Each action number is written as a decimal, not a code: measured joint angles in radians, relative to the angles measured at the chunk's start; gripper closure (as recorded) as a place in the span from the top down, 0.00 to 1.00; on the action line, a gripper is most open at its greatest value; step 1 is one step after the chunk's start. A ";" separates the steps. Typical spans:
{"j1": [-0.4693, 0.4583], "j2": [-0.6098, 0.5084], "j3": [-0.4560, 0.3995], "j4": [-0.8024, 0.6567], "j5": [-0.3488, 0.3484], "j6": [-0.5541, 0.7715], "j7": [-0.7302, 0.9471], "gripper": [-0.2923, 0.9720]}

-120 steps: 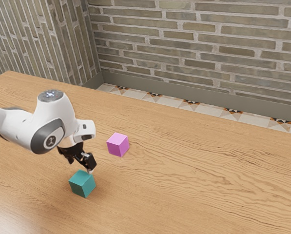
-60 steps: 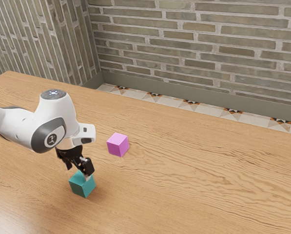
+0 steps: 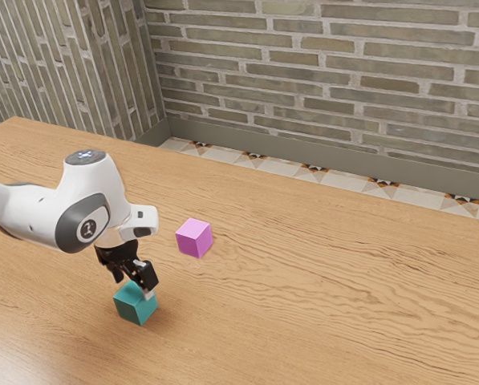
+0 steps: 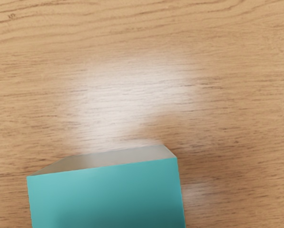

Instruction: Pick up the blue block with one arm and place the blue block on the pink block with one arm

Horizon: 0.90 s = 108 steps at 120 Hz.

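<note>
Ext view: white Franka arm [image 3: 62, 212] enters from the ext view's left edge and bends down over the lower left of the frame. Black gripper [image 3: 135, 282] points down and sits right at the top of the blue block [image 3: 133, 307], which renders teal. Gripper is low enough that its tips overlap the block's upper edge. Grip state: can't tell, contact w/ the block sides isn't readable from this angle.

Blue block rests flat on the wood table [image 3: 319, 273] in the lower left of the frame, 1 corner turned toward the cam.

Pink block [image 3: 194, 237] also sits on the table, up and to the ext view's right of the blue block. It is near it but apart, not touching, w/ bare wood between the 2. Nothing is on top of the pink block.

Bkgd: brick wall [image 3: 319, 72] across the top of the frame, and a patterned tile floor strip [image 3: 303, 170] between the table's far edge and the wall.

Wrist view: blue block [image 4: 108, 194] is big and close under the hand, top face teal w/ 1 paler side face showing. Wood grain table [image 4: 132, 71] lies beyond it, w/ a pale glare patch just past the block.
</note>
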 joint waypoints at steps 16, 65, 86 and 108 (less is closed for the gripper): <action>0.001 0.009 0.002 -0.002 -0.019 0.001 0.013 0.77; 0.003 0.019 0.016 -0.004 -0.029 0.003 0.041 0.77; 0.004 0.038 0.025 -0.003 -0.029 0.008 0.048 0.77; 0.000 0.054 0.024 -0.004 -0.029 0.022 0.053 0.77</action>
